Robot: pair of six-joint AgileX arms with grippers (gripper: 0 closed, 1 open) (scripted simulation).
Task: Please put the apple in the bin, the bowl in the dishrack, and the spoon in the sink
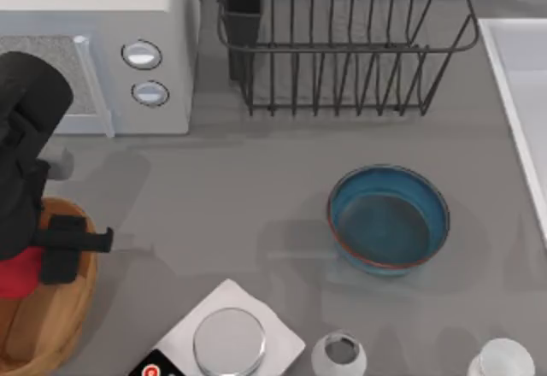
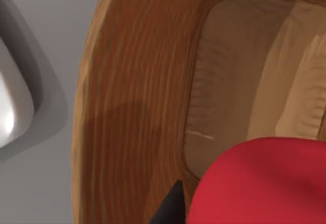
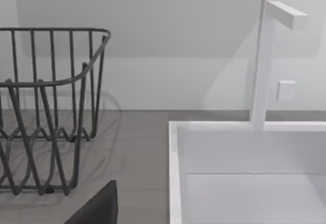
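Observation:
The red apple hangs inside the wooden bin at the table's left edge. My left gripper is shut on it. Up close in the left wrist view, the apple has a dark fingertip against its side, above the bin's rim. The teal bowl stands upright right of centre. At the back is the dishrack, also seen as the dishrack. The sink lies at the right edge, its rim close to my right gripper. The spoon is out of view.
A white microwave fills the back left corner. Along the front edge stand a scale with a round metal plate and two small jars. A white faucet rises behind the sink.

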